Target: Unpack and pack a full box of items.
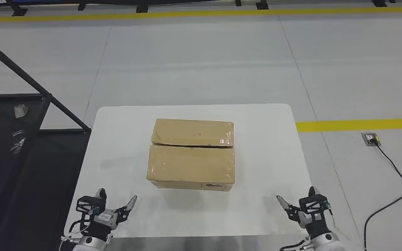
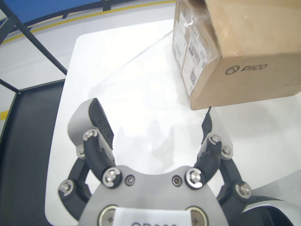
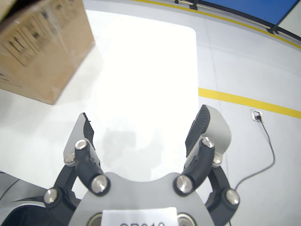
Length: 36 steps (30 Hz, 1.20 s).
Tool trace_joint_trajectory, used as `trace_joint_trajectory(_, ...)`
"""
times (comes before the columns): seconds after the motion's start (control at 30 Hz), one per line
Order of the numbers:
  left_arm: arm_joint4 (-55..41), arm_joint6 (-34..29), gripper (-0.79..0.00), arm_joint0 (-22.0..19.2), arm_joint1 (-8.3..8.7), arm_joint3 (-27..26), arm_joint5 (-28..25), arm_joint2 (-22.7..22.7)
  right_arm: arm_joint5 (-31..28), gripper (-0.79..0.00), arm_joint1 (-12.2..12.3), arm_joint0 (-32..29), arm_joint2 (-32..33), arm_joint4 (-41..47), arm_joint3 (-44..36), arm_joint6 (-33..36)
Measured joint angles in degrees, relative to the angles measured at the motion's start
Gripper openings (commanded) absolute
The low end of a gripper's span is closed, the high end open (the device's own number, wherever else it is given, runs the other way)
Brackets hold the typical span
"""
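A brown cardboard box point(image 1: 192, 152) stands in the middle of the white table point(image 1: 264, 182), its two top flaps folded down with a seam between them. White labels cover one end of the box point(image 2: 237, 41), and its other end point(image 3: 40, 41) is printed. My left gripper point(image 1: 115, 205) hangs open over the table's near left corner, short of the box. My right gripper point(image 1: 296, 203) hangs open over the near right corner. Nothing lies between the fingers point(image 2: 101, 118) of the left gripper point(image 2: 152, 116) or of the right gripper point(image 3: 145, 123).
A black rack with a dark tray point(image 1: 25, 144) stands close against the table's left side. Grey floor with yellow lines point(image 1: 348, 125) surrounds the table, and a floor socket with a cable point(image 1: 372, 139) lies to the right. Bare table shows in front of the box and on both its sides.
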Motion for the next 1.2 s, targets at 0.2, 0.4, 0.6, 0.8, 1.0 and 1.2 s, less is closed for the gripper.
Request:
trace_joint_trajectory(0.2, -14.4, 0.5, 0.000, 0.0, 0.49, -0.1, -12.4, -6.6, -7.2, 0.000, 0.0, 4.7, -1.3, 8.3, -3.5, 8.0)
trace_joint_trajectory(0.4, -24.6, -2.6, 0.000, -0.8, 0.85, 0.6, -19.9, -9.7, -7.9, 0.000, -0.1, 11.8, -2.1, 17.6, -3.7, 16.9)
trace_joint_trajectory(0.6, -24.0, -2.5, 0.000, -0.7, 0.84, 0.6, -19.6, -9.7, -3.7, 0.000, -0.2, 12.3, -2.0, 14.5, -4.0, 16.9)
trace_joint_trajectory(0.8, -24.1, -2.6, 0.000, -0.8, 0.84, 0.5, -19.7, -9.6, -3.9, 0.000, -0.2, 12.2, -2.1, 14.7, -4.0, 16.9)
trace_joint_trajectory(1.0, -36.2, -13.8, 0.000, -5.4, 1.16, -0.1, -21.9, -7.1, -13.0, 0.000, -0.3, 18.8, -5.1, 29.6, 0.6, 24.4)
trace_joint_trajectory(1.2, -46.9, -24.0, 0.000, -12.2, 1.87, 3.5, -24.5, -6.3, -22.6, 0.000, -0.4, 29.7, -7.2, 54.1, 12.8, 35.1)
